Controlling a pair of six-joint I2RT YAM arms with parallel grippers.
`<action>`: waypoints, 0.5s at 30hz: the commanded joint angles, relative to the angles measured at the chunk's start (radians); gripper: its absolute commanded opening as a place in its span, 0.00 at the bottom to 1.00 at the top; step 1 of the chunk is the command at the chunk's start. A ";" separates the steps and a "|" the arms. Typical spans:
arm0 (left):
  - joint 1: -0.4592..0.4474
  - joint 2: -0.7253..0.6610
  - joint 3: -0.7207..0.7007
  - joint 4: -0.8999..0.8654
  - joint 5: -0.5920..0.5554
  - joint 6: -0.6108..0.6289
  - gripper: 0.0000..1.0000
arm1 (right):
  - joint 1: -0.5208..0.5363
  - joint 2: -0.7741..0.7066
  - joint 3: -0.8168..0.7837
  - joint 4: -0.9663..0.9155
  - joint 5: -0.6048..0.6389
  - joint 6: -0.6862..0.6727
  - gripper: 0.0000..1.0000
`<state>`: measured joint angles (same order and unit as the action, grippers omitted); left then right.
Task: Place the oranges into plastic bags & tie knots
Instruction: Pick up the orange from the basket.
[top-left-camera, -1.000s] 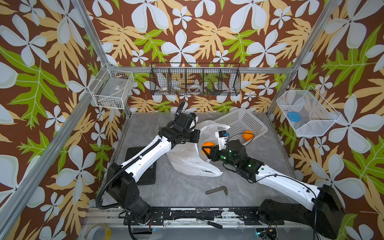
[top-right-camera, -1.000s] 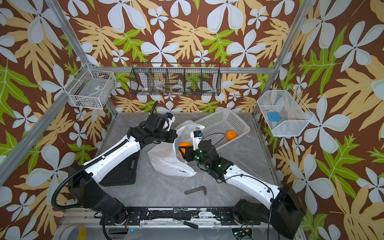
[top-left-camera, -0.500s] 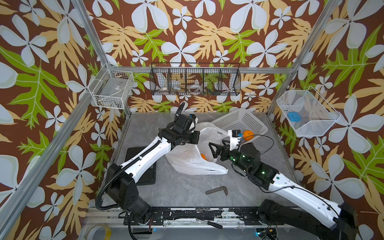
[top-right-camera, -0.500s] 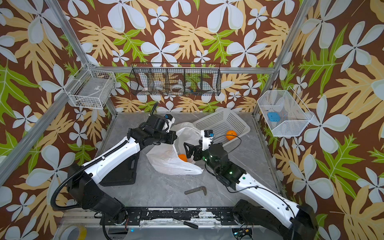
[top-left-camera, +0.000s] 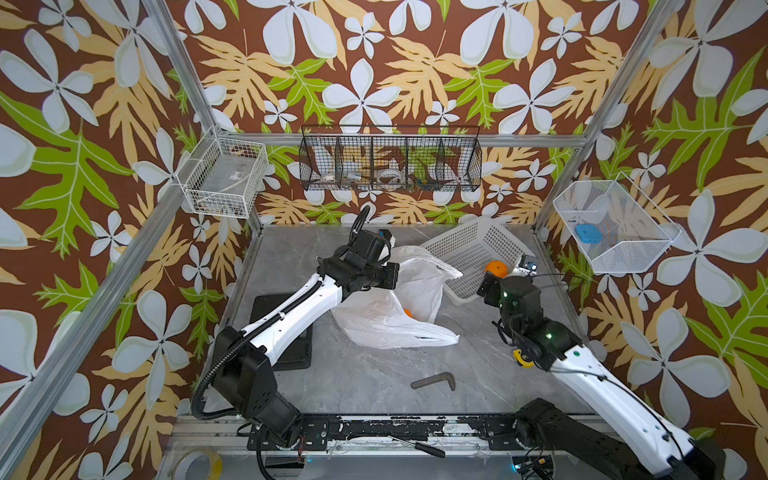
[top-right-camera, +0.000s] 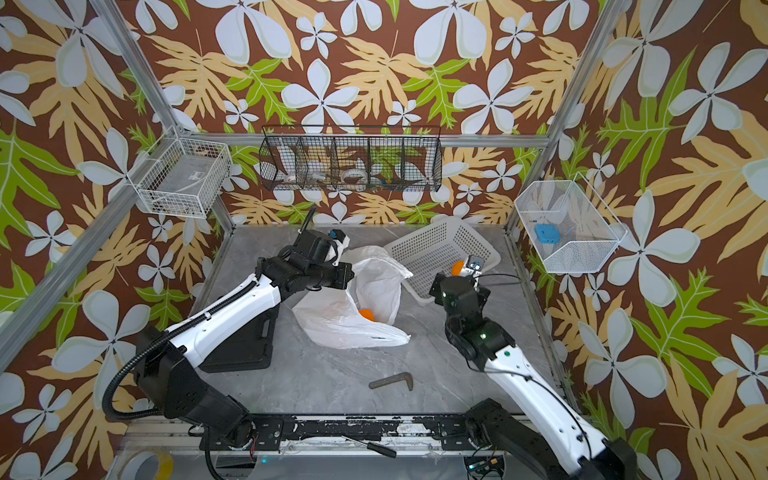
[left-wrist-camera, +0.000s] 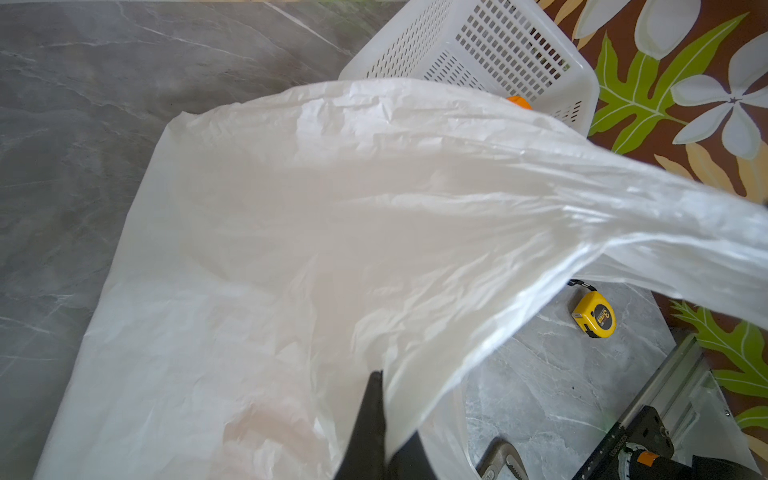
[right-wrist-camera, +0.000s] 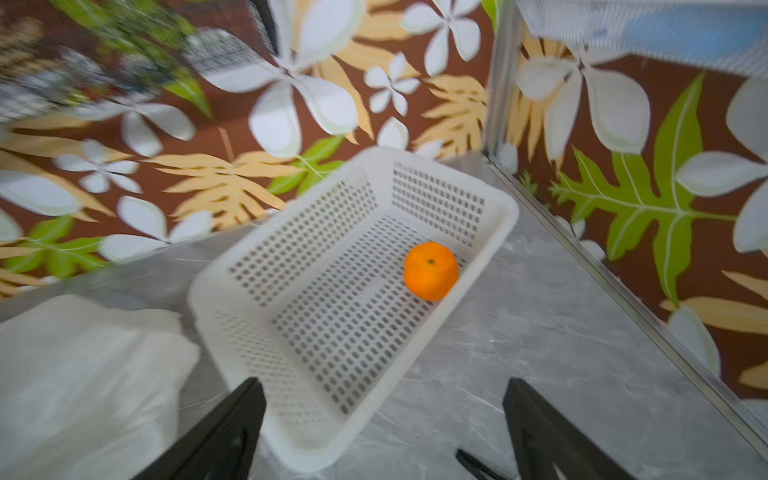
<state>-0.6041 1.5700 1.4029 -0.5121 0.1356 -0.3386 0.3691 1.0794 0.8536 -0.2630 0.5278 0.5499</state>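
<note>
The right gripper (right-wrist-camera: 382, 384) has let its fruit go and swung right, away from the plastic bag (top-left-camera: 386, 324). Its jaws now stand wide and empty, aimed at the basket orange (right-wrist-camera: 431, 271) lying in the white perforated basket (right-wrist-camera: 505, 216) at far right. A bagged orange (top-right-camera: 365, 314) shows inside the bag's mouth; a third is not visible. The left gripper (left-wrist-camera: 378, 399) stays clamped on the bag's upper edge, keeping it open. A yellow tape measure (left-wrist-camera: 594, 319) beside the right arm and an L-shaped bar (top-left-camera: 434, 380) nearer the front both lie clear of the reach.
</note>
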 joint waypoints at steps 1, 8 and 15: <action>0.000 -0.014 -0.005 0.018 -0.013 0.001 0.00 | -0.072 0.149 0.096 -0.114 -0.160 -0.005 0.91; 0.000 -0.017 -0.010 0.024 -0.002 -0.006 0.00 | -0.250 0.486 0.347 -0.190 -0.246 -0.052 0.92; 0.000 -0.017 -0.010 0.023 0.001 -0.005 0.00 | -0.296 0.792 0.630 -0.341 -0.298 -0.130 0.95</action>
<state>-0.6041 1.5581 1.3918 -0.5091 0.1356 -0.3420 0.0769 1.8133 1.4181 -0.5095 0.2615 0.4652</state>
